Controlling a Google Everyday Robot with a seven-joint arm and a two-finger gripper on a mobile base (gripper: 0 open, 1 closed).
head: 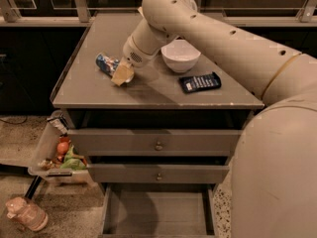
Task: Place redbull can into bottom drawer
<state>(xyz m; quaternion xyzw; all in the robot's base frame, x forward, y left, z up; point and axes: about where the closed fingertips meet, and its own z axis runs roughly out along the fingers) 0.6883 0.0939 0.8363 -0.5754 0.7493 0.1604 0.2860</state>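
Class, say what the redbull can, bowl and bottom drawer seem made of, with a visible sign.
Redbull can, lying by the gripper on the cabinet top: likely metal, glossy blue-silver skin. Bowl: ceramic or plastic, smooth white sheen. Bottom drawer: flat matte grey, painted metal or laminate; unclear.

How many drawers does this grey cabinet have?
3, stacked: top drawer, middle drawer beneath, bottom drawer lowest and pulled open. The end effector is by the redbull can on the cabinet top.
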